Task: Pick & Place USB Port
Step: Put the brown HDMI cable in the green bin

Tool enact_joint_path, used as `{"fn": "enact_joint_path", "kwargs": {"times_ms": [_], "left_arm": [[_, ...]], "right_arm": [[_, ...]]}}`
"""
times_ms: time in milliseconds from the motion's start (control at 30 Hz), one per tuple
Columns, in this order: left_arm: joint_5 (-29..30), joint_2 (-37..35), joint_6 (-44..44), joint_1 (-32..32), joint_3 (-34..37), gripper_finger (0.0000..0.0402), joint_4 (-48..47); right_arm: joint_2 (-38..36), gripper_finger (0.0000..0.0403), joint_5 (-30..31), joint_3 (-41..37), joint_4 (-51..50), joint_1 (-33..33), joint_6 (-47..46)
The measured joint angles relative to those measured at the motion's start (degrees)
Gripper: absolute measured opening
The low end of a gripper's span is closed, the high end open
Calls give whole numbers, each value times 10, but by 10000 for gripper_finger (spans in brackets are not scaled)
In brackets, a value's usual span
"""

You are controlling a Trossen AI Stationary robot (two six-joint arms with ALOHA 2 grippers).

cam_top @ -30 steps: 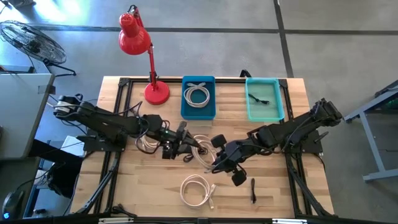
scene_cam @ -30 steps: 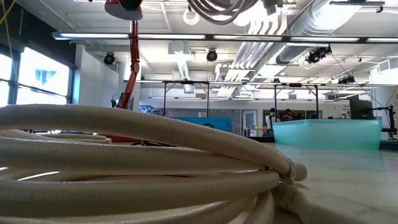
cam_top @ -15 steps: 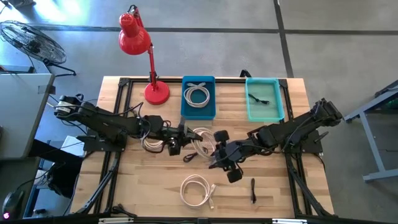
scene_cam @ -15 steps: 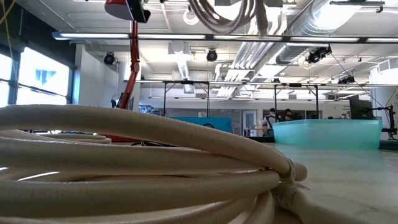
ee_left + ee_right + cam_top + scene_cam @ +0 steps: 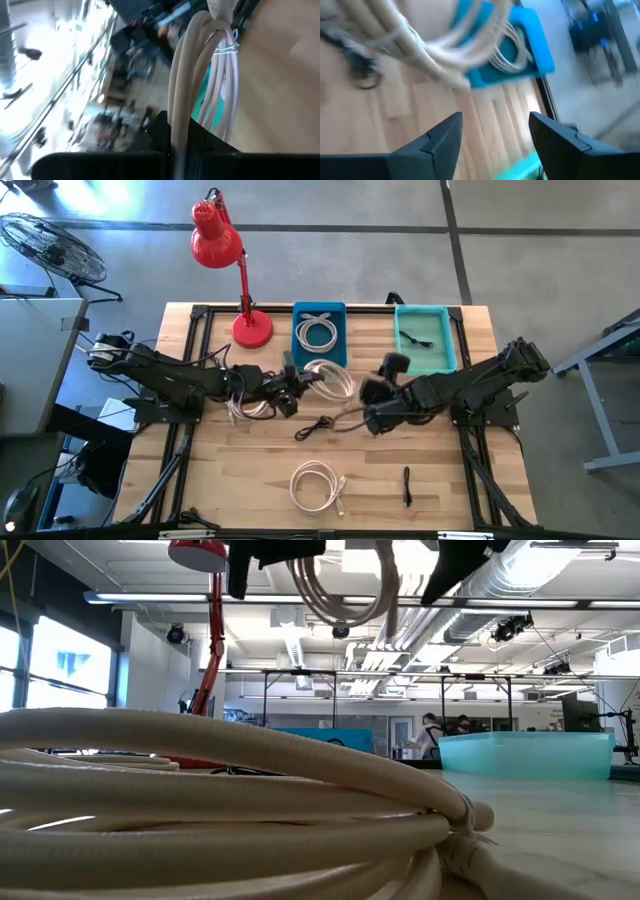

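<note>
Wooden table (image 5: 240, 480) is sitting under both arms in the high view; left gripper (image 5: 291, 379) is gripping a white cable coil (image 5: 330, 380) just in front of the blue bin (image 5: 320, 358); right gripper (image 5: 385, 380) is hovering beside it. Low view: coil (image 5: 335, 585) is hanging overhead. Left wrist: fingers (image 5: 160, 132) are clamping the cable strands (image 5: 200, 75). Right wrist: fingers (image 5: 432, 145) are standing wide, apparently empty.

A thick coil of cream cable (image 5: 220, 810) is filling the foreground, lying on the table (image 5: 560, 830). Another cream cable loop (image 5: 340, 585) is hanging overhead between dark gripper parts (the fingers themselves cannot be made out). A teal bin (image 5: 525, 753) is sitting beyond, with a red lamp (image 5: 205, 630) standing behind.
</note>
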State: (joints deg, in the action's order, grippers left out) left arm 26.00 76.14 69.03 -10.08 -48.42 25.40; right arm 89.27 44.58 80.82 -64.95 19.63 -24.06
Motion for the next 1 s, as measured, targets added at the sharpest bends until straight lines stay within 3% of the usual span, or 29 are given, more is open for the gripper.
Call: {"fn": "enact_joint_path", "kwargs": {"times_ms": [167,267,400,700,833,1000], "left_arm": [[75,0,48,27,0,11,1],[78,0,57,65,0,11,1],[21,0,37,142,0,11,0],[-72,34,-109,313,0,11,-25],[-118,73,-133,343,0,11,-21],[-122,142,-136,345,0,11,13]], "right_arm": [[0,211,3,0,-72,-15,-90],[0,205,3,0,-88,-18,-117],[0,199,3,0,-87,-18,-119],[0,194,2,0,-85,-17,-120],[0,194,1,0,-79,-17,-120],[0,193,2,0,-76,-17,-120]]}}
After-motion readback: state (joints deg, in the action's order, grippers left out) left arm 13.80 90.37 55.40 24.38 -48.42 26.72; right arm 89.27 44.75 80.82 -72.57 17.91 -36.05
